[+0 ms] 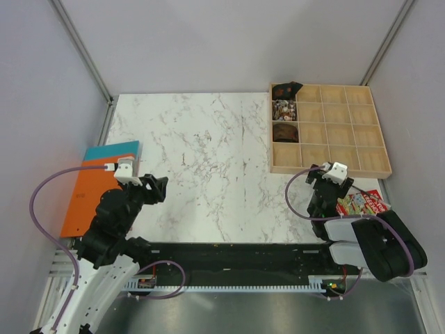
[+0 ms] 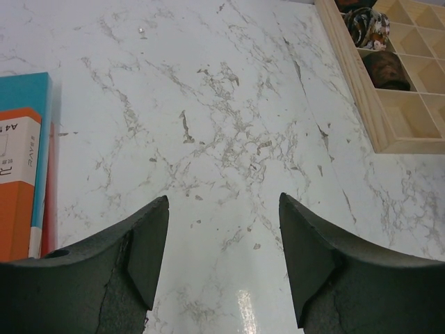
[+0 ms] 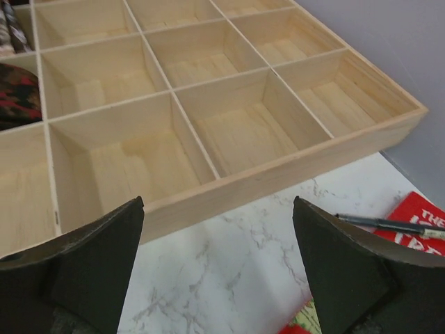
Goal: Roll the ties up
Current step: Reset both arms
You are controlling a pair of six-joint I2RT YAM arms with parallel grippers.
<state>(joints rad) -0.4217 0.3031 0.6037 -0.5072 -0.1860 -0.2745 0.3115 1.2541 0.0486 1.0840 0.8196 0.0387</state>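
Note:
Three rolled ties sit in the left column of the wooden tray (image 1: 379, 167): a dark one (image 1: 286, 90) at the back, a pale patterned one (image 1: 284, 108), and a dark brown one with reddish pattern (image 1: 284, 131). The left wrist view shows the patterned tie (image 2: 366, 26) and the brown tie (image 2: 386, 69). The right wrist view shows the brown tie (image 3: 17, 97) at its left edge. No tie lies on the table. My left gripper (image 1: 158, 188) (image 2: 224, 229) is open and empty over bare marble. My right gripper (image 1: 320, 174) (image 3: 219, 236) is open and empty, just in front of the tray's near wall (image 3: 278, 177).
An orange book (image 1: 94, 195) on a teal one (image 1: 111, 149) lies at the table's left edge; they also show in the left wrist view (image 2: 21, 181). A red booklet (image 1: 361, 203) and a pen (image 3: 382, 223) lie right of the right gripper. Grey walls enclose the table.

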